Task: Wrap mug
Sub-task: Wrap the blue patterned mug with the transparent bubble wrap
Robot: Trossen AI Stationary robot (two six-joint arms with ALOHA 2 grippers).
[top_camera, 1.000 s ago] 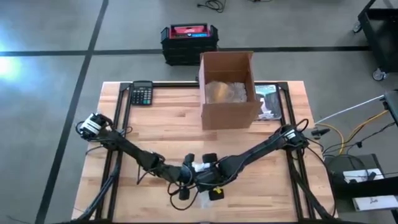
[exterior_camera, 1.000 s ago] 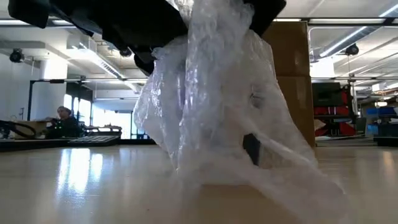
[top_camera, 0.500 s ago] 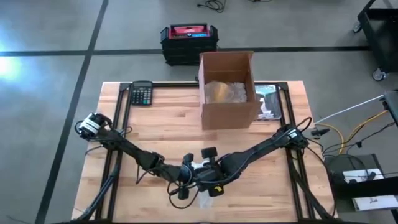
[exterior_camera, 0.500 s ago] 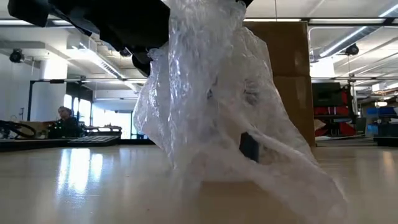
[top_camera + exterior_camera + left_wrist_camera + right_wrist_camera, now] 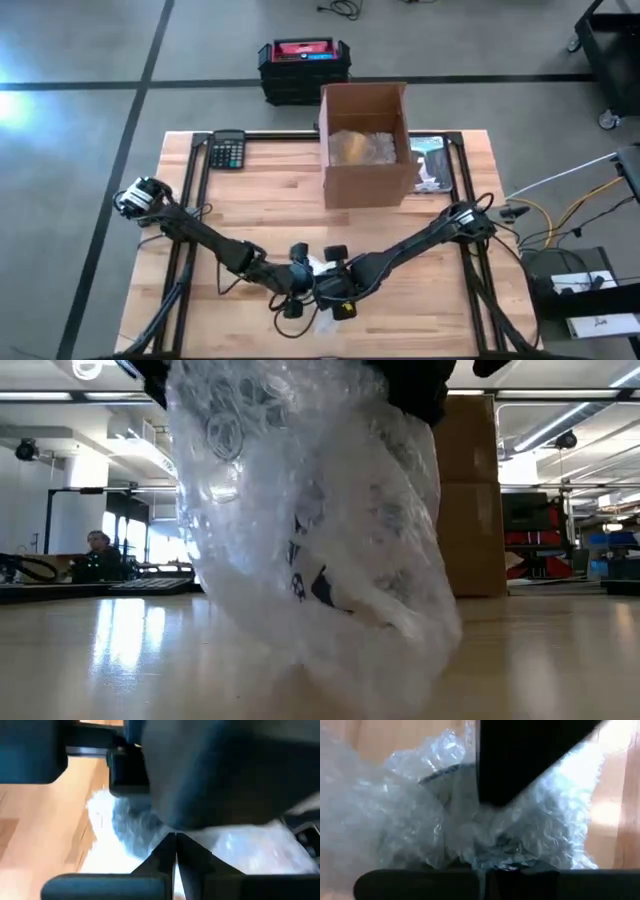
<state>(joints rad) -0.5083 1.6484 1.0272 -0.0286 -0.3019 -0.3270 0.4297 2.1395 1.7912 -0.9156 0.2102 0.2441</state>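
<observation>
Bubble wrap, clear and crumpled (image 5: 310,530), fills the low view's centre, bundled around a mug (image 5: 315,585) I glimpse only as dark print through the film. Both grippers meet over it at lower centre of the high view: left gripper (image 5: 293,282) and right gripper (image 5: 340,283) look pinched onto the wrap, apparently to keep the folds gathered. Farther back, upper centre, stands the open brown cardboard box (image 5: 366,145), probably the bundle's destination.
</observation>
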